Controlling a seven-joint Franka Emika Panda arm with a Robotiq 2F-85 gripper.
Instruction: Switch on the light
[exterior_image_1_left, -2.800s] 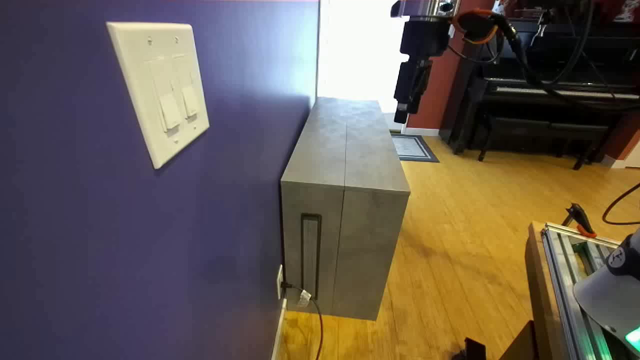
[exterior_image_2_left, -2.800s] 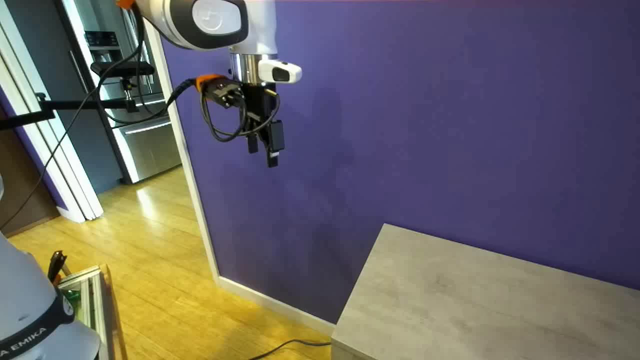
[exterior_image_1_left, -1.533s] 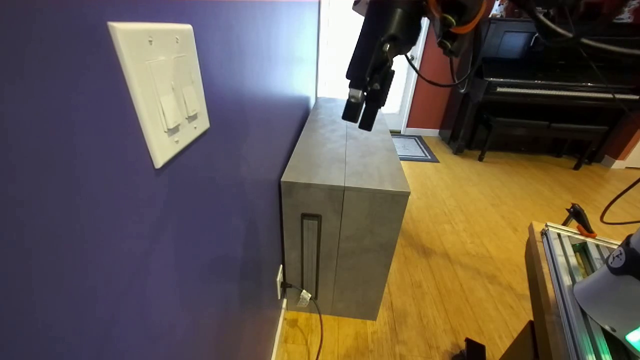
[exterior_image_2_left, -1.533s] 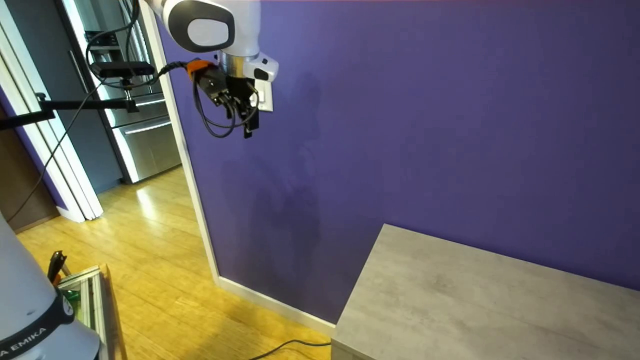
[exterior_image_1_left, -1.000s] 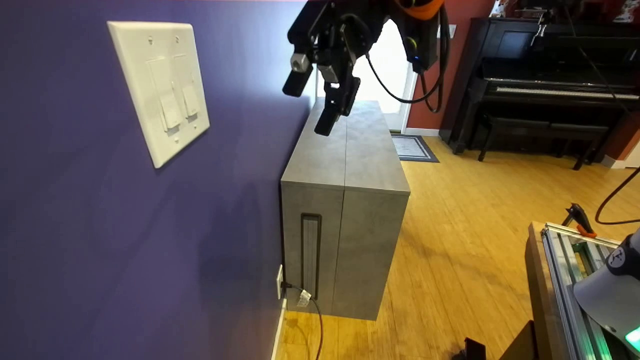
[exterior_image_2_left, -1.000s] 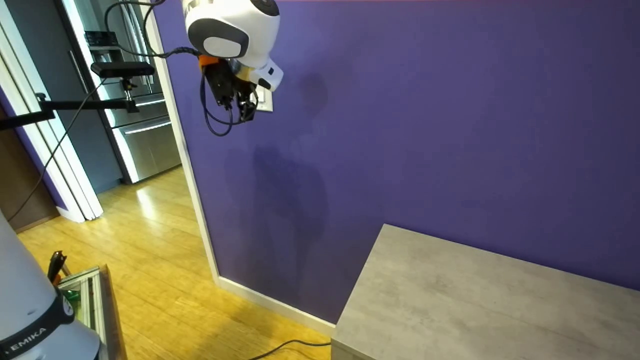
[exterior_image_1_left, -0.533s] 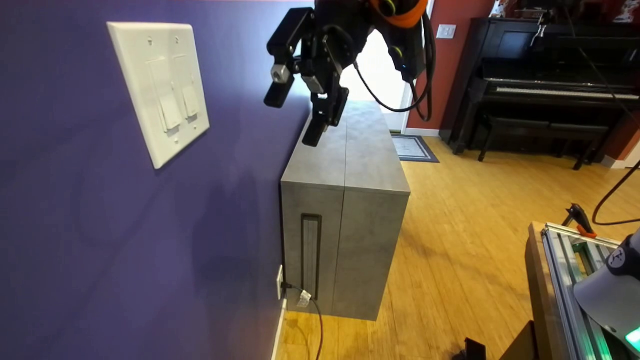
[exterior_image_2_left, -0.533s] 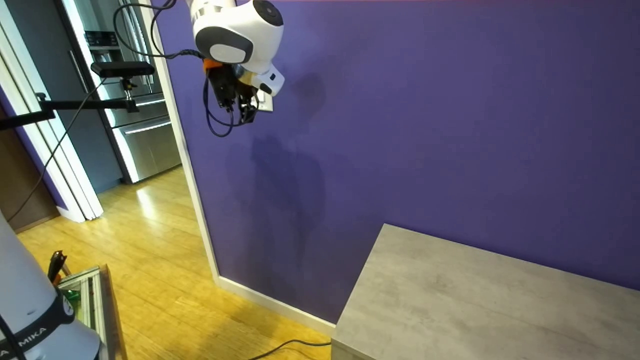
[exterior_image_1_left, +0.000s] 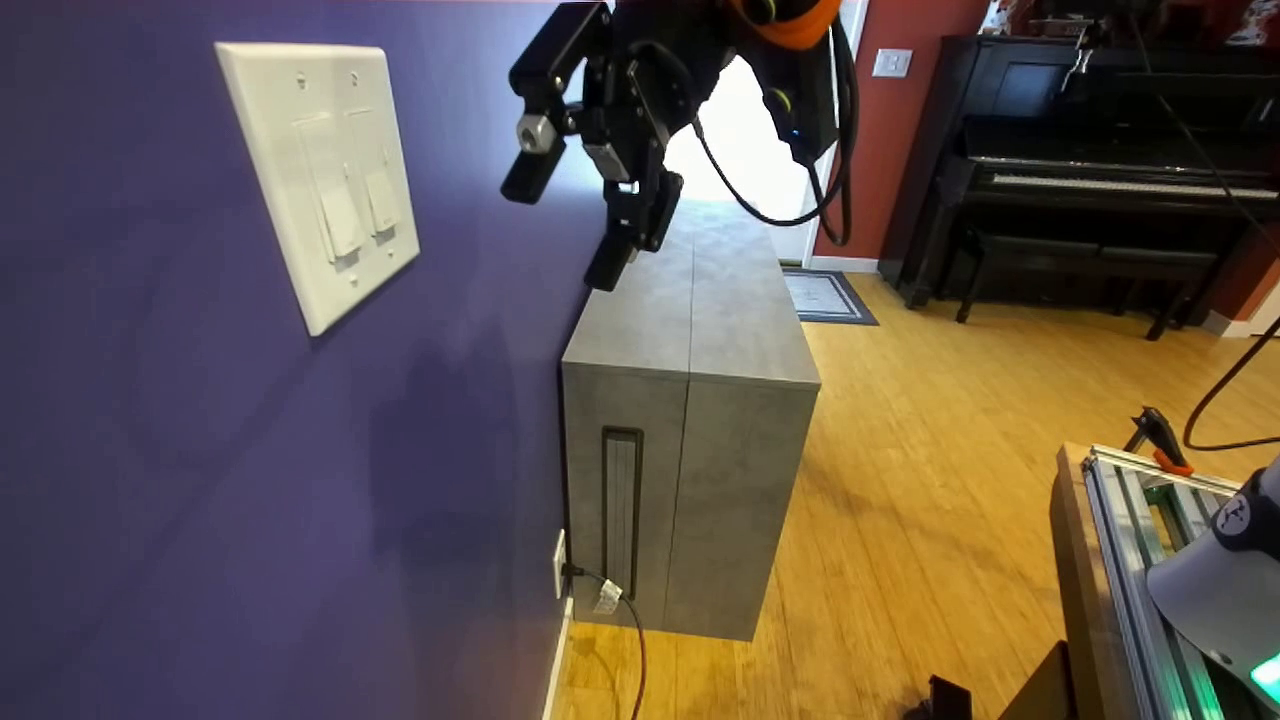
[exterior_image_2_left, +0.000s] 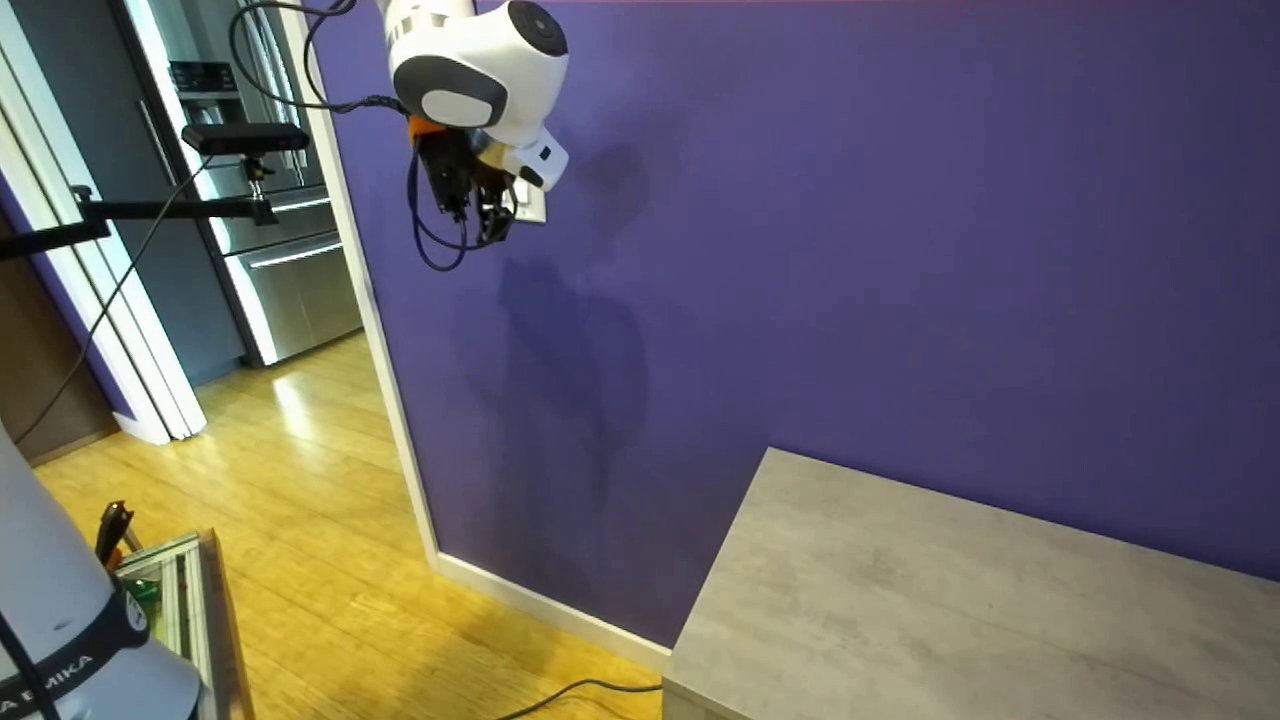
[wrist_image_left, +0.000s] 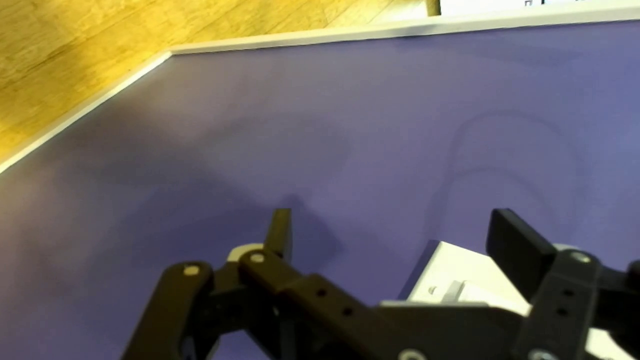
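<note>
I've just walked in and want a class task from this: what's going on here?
A robot arm is at a purple wall, its gripper open and holding nothing, near a cream-white two-rocker switch plate. The job is to switch on the light. A visible gap separates gripper and plate, so it is not pressing either rocker at this moment.

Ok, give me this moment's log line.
two-rocker switch plate: on purple wall | jaws: open, empty, clear of it | next: likely approach
</note>
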